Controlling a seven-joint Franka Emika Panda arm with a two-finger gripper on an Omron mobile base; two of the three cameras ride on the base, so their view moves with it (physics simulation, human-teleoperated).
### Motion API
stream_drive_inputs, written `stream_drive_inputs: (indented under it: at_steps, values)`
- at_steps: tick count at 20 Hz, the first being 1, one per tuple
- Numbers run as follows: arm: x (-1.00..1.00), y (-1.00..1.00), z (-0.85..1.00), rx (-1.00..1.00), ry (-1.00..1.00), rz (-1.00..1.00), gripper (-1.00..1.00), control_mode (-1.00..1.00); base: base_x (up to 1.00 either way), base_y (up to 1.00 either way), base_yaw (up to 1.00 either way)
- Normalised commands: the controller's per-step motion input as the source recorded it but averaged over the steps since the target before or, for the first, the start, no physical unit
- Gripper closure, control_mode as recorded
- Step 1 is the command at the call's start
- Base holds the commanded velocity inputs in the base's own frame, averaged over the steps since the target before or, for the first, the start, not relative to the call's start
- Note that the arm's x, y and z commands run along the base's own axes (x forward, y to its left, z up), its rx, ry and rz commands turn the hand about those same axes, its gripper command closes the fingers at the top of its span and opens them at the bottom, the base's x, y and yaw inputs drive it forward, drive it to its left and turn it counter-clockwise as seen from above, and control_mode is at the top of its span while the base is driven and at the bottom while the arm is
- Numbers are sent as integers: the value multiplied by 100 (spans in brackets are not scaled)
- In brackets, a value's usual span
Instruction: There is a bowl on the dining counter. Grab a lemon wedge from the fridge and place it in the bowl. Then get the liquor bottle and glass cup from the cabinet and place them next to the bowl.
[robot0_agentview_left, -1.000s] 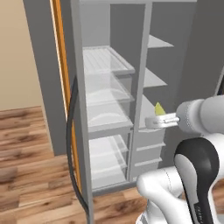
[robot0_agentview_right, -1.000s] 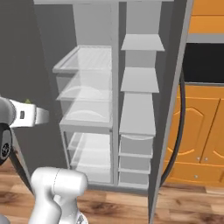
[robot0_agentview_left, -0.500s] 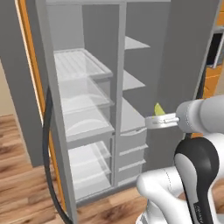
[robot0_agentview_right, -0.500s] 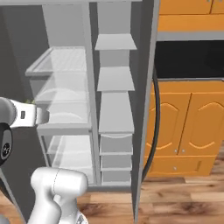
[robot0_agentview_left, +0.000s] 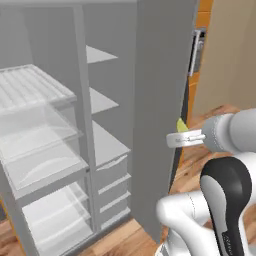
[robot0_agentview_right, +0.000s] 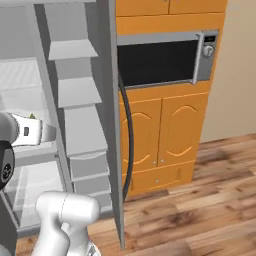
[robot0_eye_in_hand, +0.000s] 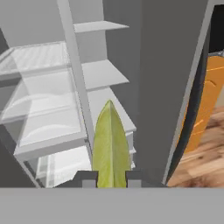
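End effector (robot0_eye_in_hand: 111, 178): we see it clamped on the lemon wedge, one dark finger tip each side of the wedge's base in the hand view; in the left base view it sits at the end of the white arm, pointing left toward the fridge.
Lemon wedge (robot0_eye_in_hand: 110, 146): yellow-green, held between the finger tips, pointed end rising away from the hand; we also spot its tip (robot0_agentview_left: 182, 125) poking up just above the end effector (robot0_agentview_left: 175, 139) in the left base view, and a small bit of it (robot0_agentview_right: 32, 116) above the end effector in the right base view.
Wedge vs fridge: we see it outside the fridge, in front of the open compartments, not touching any shelf.
Fridge (robot0_agentview_left: 90, 125): grey, standing open, a vertical divider splitting it in two.
Fridge left side: clear shelves (robot0_agentview_left: 35, 150) stacked one over another, wire-look top shelf.
Fridge right side: narrow grey shelves (robot0_agentview_right: 75, 92), small drawers (robot0_agentview_right: 87, 165) below them.
Fridge door (robot0_agentview_left: 162, 100): grey, open, its broad inner face showing between the compartments and the arm in the left base view; long, curved dark handle on its outer side.
Microwave (robot0_agentview_right: 162, 57): dark front, built in to the right of the fridge, knob at its right end.
Cabinets (robot0_agentview_right: 160, 132): orange wood, two doors below the microwave, more above it.
Floor (robot0_agentview_right: 200, 200): wood planks.
Bowl, bottle, cup: we can't tell where they are.
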Motion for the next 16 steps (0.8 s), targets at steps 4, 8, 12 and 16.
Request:
stream_drive_inputs:
  at_steps: [4, 8, 12, 16]
  values:
    - [0, 0, 0, 0, 0, 0, 100, 100, -41, 0, -61]
    - [0, 0, 0, 0, 0, 0, 100, 100, -44, 0, -60]
    - [0, 0, 0, 0, 0, 0, 100, 100, -45, 0, -60]
    - [0, 0, 0, 0, 0, 0, 100, 100, -49, -6, -57]
